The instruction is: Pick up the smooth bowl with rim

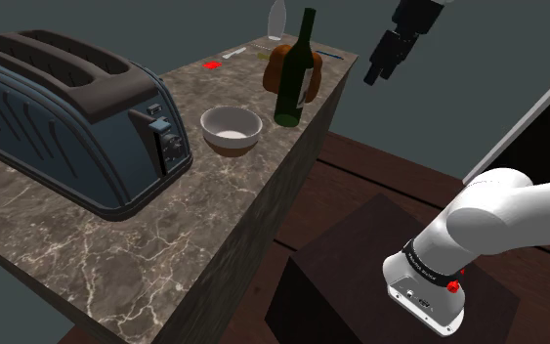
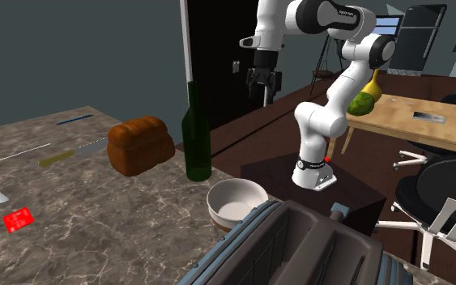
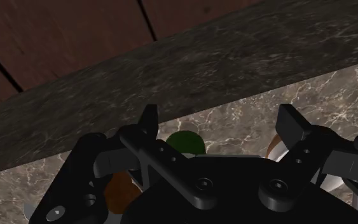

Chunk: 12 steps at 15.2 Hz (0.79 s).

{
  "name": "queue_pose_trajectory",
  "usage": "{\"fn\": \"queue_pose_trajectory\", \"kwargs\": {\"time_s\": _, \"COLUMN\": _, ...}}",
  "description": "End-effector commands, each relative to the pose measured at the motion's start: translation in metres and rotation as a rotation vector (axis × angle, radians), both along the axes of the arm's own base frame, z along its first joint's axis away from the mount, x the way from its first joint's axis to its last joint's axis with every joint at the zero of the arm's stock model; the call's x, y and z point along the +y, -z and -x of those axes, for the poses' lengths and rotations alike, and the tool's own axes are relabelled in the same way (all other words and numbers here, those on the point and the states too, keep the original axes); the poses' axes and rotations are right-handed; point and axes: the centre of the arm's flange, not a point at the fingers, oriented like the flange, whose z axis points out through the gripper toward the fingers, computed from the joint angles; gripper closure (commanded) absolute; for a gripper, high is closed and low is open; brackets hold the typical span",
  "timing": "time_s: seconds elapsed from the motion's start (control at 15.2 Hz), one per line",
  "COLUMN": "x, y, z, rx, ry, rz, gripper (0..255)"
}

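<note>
The bowl [image 1: 231, 129] is pale with a smooth rim and a white inside. It sits upright on the marble countertop [image 1: 116, 254], between the toaster and the green bottle. In the second exterior view the bowl [image 2: 236, 201] lies just beyond the toaster's top. My black gripper [image 1: 373, 76] hangs in the air past the counter's edge, well above the bowl and off to the shoulder view's right. The gripper [image 2: 264, 87] points downward. In the wrist view the gripper [image 3: 219, 121] is open, its fingers wide apart with nothing between them, over the counter's edge.
A large dark toaster [image 1: 67, 117] fills the near end of the counter. A green wine bottle [image 1: 297, 73] and a brown bread loaf [image 2: 141, 144] stand close behind the bowl. A red card [image 1: 212, 65] and cutlery lie farther back. The dark stand [image 1: 360, 264] sits on a wooden floor.
</note>
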Motion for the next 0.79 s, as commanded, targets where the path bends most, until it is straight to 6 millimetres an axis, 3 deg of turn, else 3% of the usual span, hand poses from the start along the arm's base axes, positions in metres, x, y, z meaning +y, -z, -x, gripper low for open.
{"fn": "queue_pose_trajectory", "kwargs": {"time_s": 0.0, "x": 0.0, "y": 0.0, "z": 0.0, "rx": 0.0, "ry": 0.0, "rz": 0.0, "gripper": 0}}
{"fn": "queue_pose_trajectory", "kwargs": {"time_s": 0.73, "x": 0.072, "y": 0.067, "z": -0.107, "rx": 0.033, "ry": -0.022, "rz": -0.044, "gripper": 0}}
